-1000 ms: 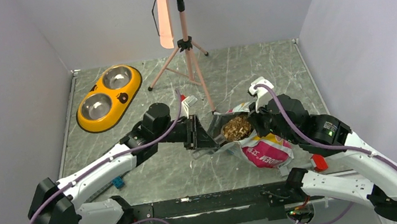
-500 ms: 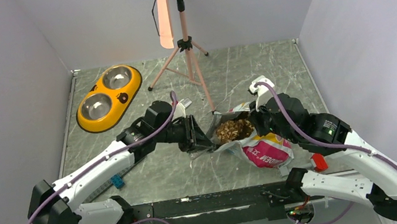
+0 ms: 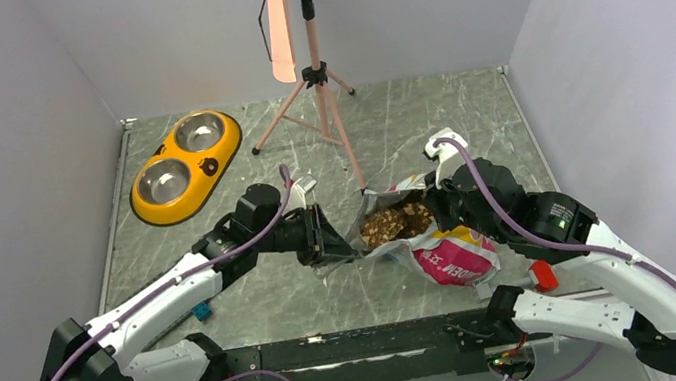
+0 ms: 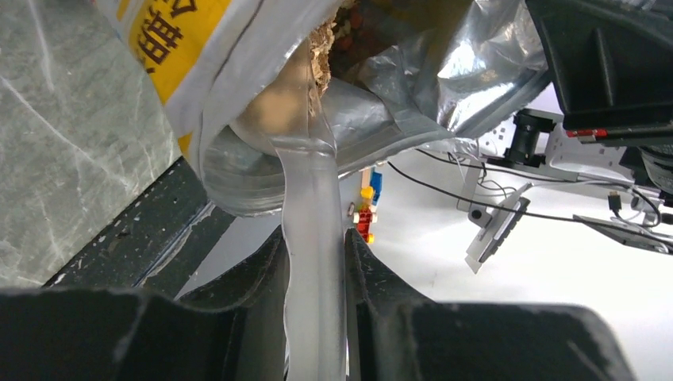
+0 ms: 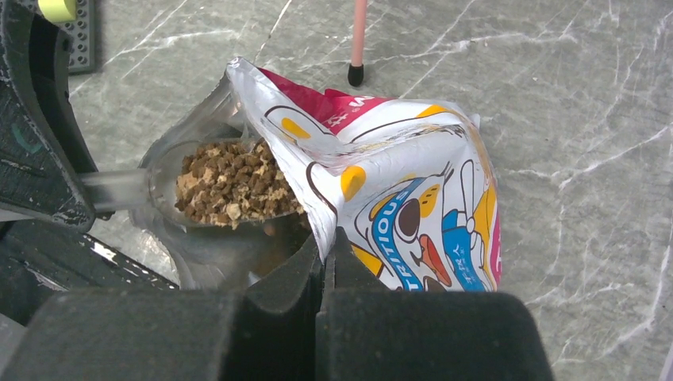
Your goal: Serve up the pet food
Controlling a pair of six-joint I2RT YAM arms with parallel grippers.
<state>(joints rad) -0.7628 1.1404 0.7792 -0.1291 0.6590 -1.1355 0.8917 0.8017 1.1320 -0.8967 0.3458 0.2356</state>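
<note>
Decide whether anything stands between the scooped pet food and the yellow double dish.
Nothing visible lies between the pet food and the dish; the tripod's near foot stands close beside that path.

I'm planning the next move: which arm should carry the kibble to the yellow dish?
Left. The left claw grips the clear scoop loaded with kibble, and the yellow double dish lies toward the left. The right claw is pinching the bag.

- The left gripper, clamped on the clear scoop, has been moved slightly to the left and down
- The pet food heaped in the scoop has been carried leftwards with it, at the mouth of the bag
</note>
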